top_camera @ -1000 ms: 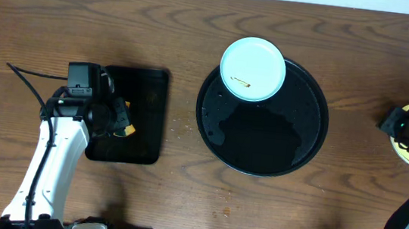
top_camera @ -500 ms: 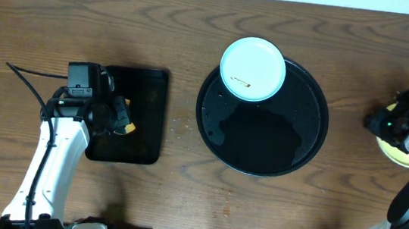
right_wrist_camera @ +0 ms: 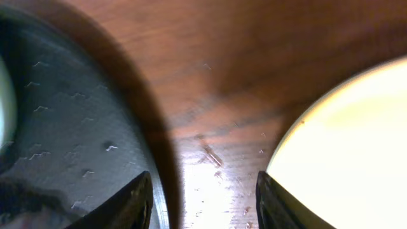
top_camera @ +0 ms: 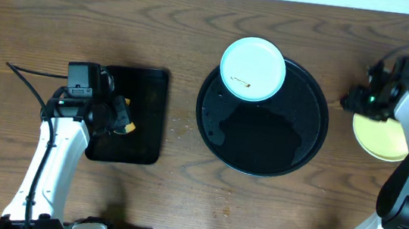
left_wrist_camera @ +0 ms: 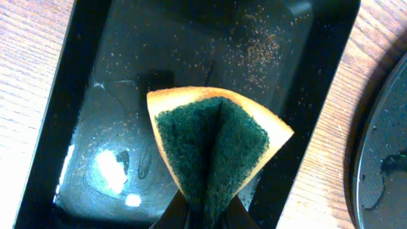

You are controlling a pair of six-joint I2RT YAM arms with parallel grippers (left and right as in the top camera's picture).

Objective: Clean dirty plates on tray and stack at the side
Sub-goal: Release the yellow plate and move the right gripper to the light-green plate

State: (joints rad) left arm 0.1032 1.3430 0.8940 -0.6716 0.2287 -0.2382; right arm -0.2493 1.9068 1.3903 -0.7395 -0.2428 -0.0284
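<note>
The cleaning looked partly done. A pale yellow round plate (top_camera: 382,138) lay on the brown wooden table (top_camera: 199,22) to the right of the large round glossy black tray (top_camera: 292,147). A pale blue-white round plate (top_camera: 260,59) with a small brown smear (top_camera: 243,81) sat at the tray's far edge, overlapping its rim. The left gripper (top_camera: 118,120) was clamped on a folded yellow sponge with a dark green scouring face (left_wrist_camera: 213,149), held above the small rectangular black tray (left_wrist_camera: 95,83), well apart from that plate. The right gripper (right_wrist_camera: 202,194) hung over bare wood between the round tray and the yellow plate, its jaws parted and holding nothing. The step in hand appeared to be the smeared plate. The next move would likely call for carrying the sponge across to the smear while the right gripper steadied the plate, then lifting it over beside or onto the yellow one.
</note>
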